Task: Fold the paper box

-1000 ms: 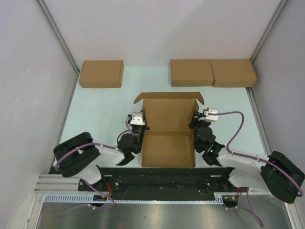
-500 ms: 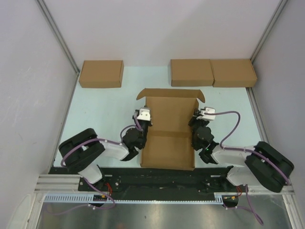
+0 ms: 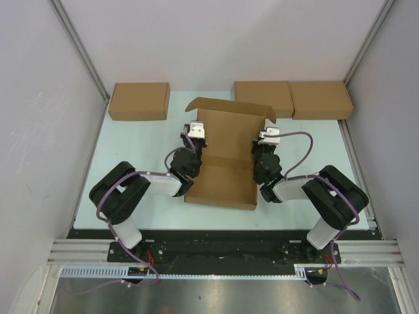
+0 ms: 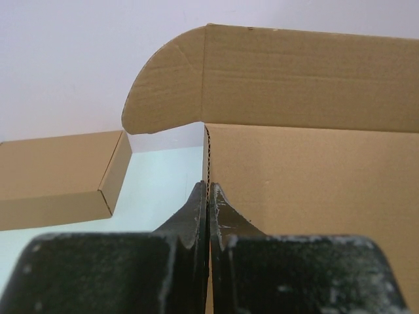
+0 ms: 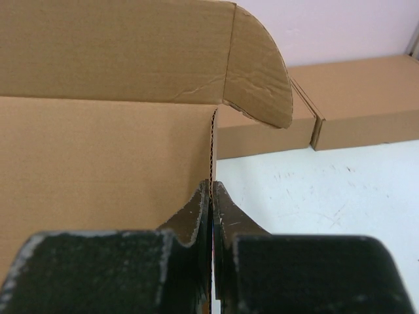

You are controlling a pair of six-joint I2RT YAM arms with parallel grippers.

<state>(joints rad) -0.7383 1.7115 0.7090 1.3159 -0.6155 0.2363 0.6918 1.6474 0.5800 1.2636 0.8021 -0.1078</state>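
The paper box (image 3: 226, 163) is a brown cardboard mailer lying mid-table with its lid open. The lid's far flap stands up, with a rounded ear at each end. My left gripper (image 3: 197, 156) is shut on the lid's left edge. In the left wrist view, the left gripper (image 4: 208, 190) has both fingers pinching the corrugated edge of the paper box (image 4: 308, 190). My right gripper (image 3: 257, 157) is shut on the right edge. The right wrist view shows the right gripper (image 5: 211, 186) clamping the paper box (image 5: 98, 150) in the same way.
Three closed brown boxes line the back wall: one at the left (image 3: 139, 101), two side by side at the right (image 3: 263, 99) (image 3: 321, 99). The far flap nearly reaches the middle one. Grey walls enclose both sides; the arm bases' rail (image 3: 216, 245) runs along the near edge.
Both arms have stretched away from their bases, carrying the paper box toward the back wall. The lid's far flap now sits close to the back boxes. Both grips stayed shut.
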